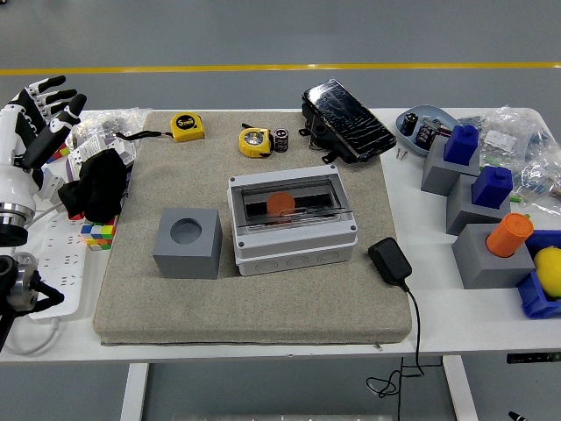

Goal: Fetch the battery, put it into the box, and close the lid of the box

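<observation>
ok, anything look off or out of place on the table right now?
Mostly tidy. The box sits slightly turned on the mat with its clear lid down and an orange round thing inside. The black case lies askew across the mat's far right corner. The left hand hovers open at the left edge.

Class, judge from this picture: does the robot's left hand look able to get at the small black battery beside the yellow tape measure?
Probably yes. The left hand is open at the table's left edge, and the mat between it and the battery looks free; only another yellow tape measure lies near that line.
</observation>
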You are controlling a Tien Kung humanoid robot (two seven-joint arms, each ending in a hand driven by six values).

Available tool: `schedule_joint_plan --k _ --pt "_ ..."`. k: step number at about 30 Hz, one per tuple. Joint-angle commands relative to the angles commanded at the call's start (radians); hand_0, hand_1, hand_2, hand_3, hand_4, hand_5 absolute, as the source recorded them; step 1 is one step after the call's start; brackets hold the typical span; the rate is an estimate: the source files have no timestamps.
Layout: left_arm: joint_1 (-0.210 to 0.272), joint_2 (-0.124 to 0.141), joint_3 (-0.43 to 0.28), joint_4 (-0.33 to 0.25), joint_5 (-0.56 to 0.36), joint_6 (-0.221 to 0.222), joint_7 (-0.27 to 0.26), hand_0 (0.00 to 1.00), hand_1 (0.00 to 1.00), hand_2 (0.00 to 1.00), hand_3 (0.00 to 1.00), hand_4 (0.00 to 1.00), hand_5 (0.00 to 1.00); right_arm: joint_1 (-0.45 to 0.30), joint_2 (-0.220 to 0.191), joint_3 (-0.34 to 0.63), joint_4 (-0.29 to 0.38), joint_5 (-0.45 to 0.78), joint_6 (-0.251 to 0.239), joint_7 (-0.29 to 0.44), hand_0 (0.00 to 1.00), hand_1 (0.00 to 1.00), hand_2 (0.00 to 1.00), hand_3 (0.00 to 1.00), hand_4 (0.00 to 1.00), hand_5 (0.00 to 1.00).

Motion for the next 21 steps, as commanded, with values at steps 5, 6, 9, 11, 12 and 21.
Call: schedule_joint_plan --k 5,6,9,11,12,21 --pt "0.0 0.0 0.002 -0.002 0.006 -0.001 0.004 0.503 0.664 0.681 0.729 0.998 0.533 0.001 0.001 0.003 -0.001 -0.001 0.0 0.0 0.648 0.678 0.693 0.639 0.993 0.556" --pt "0.001 0.0 0.003 -0.002 0.006 -0.002 0.004 0.503 0.664 0.681 0.729 0.998 0.533 0.001 0.002 0.003 -0.001 0.0 0.0 0.0 0.648 0.678 0.693 0.639 0.993 0.556" --pt "0.001 0.0 0.003 -0.001 0.009 -0.002 0.006 0.503 0.664 0.681 0.729 0.998 0.533 0.0 0.003 0.004 -0.001 0.0 0.0 0.0 0.648 0.678 0.693 0.639 0.993 0.556" --pt "0.001 0.0 0.004 -0.001 0.01 -0.002 0.006 0.5 0.661 0.679 0.729 0.998 0.529 0.0 0.003 0.004 -0.001 0.0 0.0 0.0 0.648 0.678 0.693 0.639 0.993 0.556" --pt "0.001 0.0 0.004 -0.002 0.01 -0.002 0.006 0.5 0.661 0.679 0.729 0.998 0.529 -0.001 0.003 0.004 -0.002 0.0 0.0 0.0 0.648 0.678 0.693 0.639 0.993 0.556" --pt "0.003 -0.001 0.006 -0.004 0.011 -0.003 0.007 0.5 0.661 0.678 0.728 0.998 0.529 -0.001 0.003 0.004 -0.001 -0.001 -0.002 0.002 0.648 0.676 0.693 0.641 0.993 0.557"
